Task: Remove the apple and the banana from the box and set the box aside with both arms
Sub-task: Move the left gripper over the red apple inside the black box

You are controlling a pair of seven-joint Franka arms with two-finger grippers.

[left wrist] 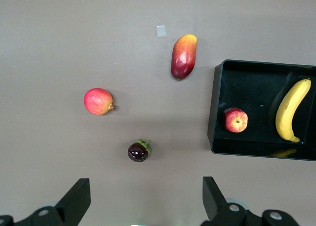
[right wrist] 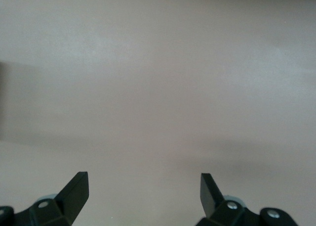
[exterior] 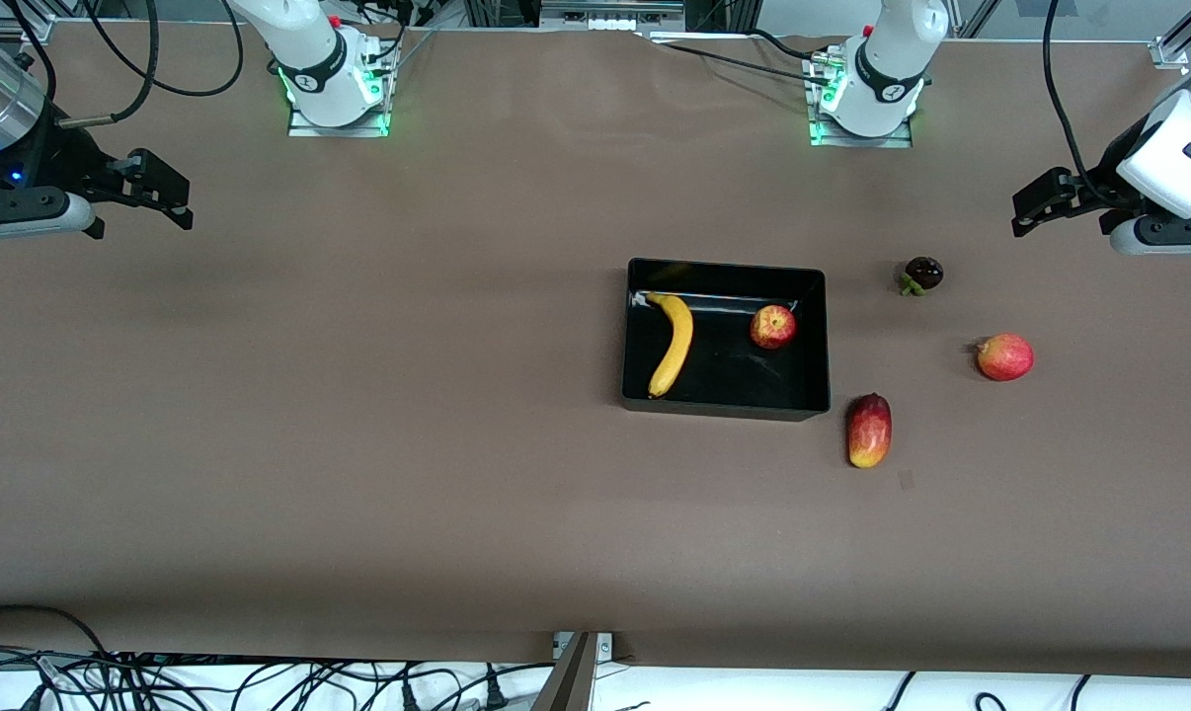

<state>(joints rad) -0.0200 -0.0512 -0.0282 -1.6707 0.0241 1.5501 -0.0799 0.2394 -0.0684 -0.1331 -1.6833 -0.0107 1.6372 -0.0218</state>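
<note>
Inside box (exterior: 726, 407), unlabelled banana (exterior: 673, 345), apple (exterior: 772, 327)

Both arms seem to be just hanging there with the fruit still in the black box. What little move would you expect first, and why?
Probably the left gripper, open over bare table at its own end, swings over the box toward the apple. The apple and banana both still lie inside, and the apple lies toward that arm's end. The right gripper waits open.
</note>
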